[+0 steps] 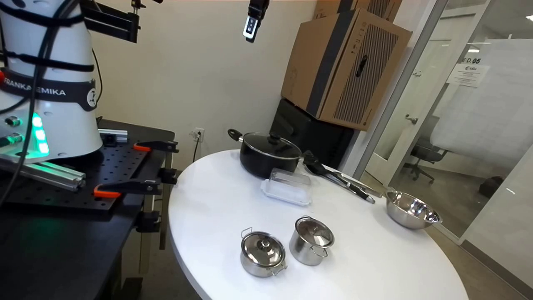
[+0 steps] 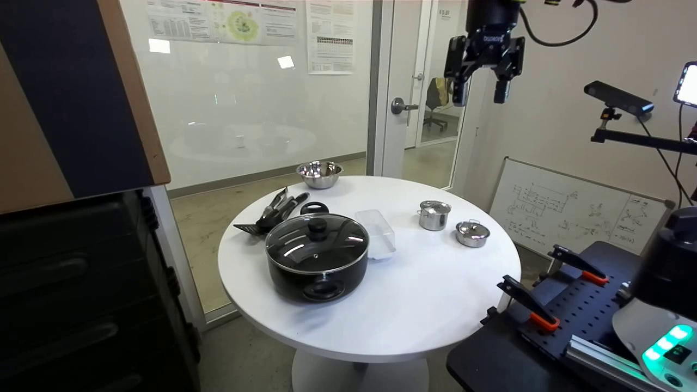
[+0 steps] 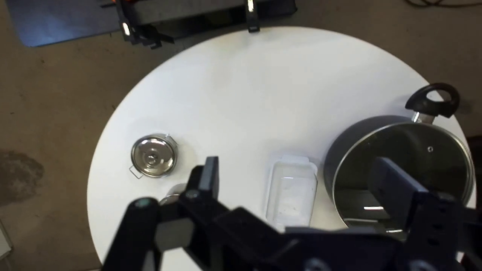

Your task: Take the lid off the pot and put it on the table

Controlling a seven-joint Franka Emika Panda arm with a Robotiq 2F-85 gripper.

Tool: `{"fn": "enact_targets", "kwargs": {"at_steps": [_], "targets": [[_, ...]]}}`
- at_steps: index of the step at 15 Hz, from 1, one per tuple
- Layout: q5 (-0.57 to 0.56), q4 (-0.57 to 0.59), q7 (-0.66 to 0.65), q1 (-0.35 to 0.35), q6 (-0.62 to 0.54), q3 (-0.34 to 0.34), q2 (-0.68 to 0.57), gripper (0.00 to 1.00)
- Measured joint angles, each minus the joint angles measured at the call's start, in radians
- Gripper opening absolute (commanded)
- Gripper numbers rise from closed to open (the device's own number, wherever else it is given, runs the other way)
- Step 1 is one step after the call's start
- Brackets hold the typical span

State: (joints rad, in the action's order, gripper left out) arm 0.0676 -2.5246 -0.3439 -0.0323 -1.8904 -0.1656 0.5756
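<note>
The black pot (image 1: 256,161) (image 2: 348,280) (image 3: 333,150) stands on the white round table (image 1: 216,200) (image 2: 425,294) (image 3: 244,98). The clear glass lid (image 1: 260,143) (image 2: 346,239) (image 3: 399,146) lies flat on the pot, with its dark knob (image 1: 274,138) (image 2: 317,226) on top. In the wrist view the knob is hidden, and a gripper finger covers part of the lid. My gripper (image 1: 251,29) (image 2: 481,95) (image 3: 297,165) is open and empty, high above the table and apart from the lid. In an exterior view only one fingertip shows.
A clear plastic box (image 1: 287,187) (image 2: 377,231) (image 3: 292,192) sits beside the pot. Two small steel pots (image 1: 262,254) (image 1: 310,241), a steel bowl (image 1: 410,210) (image 2: 320,175) and black utensils (image 1: 337,177) (image 2: 277,209) are on the table. Clamps (image 2: 531,305) edge the robot's bench.
</note>
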Motion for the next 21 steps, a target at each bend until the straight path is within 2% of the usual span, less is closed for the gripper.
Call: {"fn": "enact_targets", "kwargs": {"at_steps": [3, 5, 8, 14, 18, 21], "targets": [[0.003, -0.007, -0.087, -0.015, -0.140, -0.069, -0.089, 1.00], [0.003, 0.009, -0.120, -0.026, -0.186, -0.100, -0.164, 1.00], [0.003, 0.102, -0.093, -0.044, -0.147, -0.102, -0.316, 1.00], [-0.011, 0.398, -0.042, -0.048, -0.065, -0.060, -0.613, 1.00], [-0.020, 0.530, -0.045, -0.081, -0.068, -0.046, -0.730, 1.00], [-0.070, 0.563, -0.061, -0.138, -0.084, -0.046, -0.787, 1.00]]}}
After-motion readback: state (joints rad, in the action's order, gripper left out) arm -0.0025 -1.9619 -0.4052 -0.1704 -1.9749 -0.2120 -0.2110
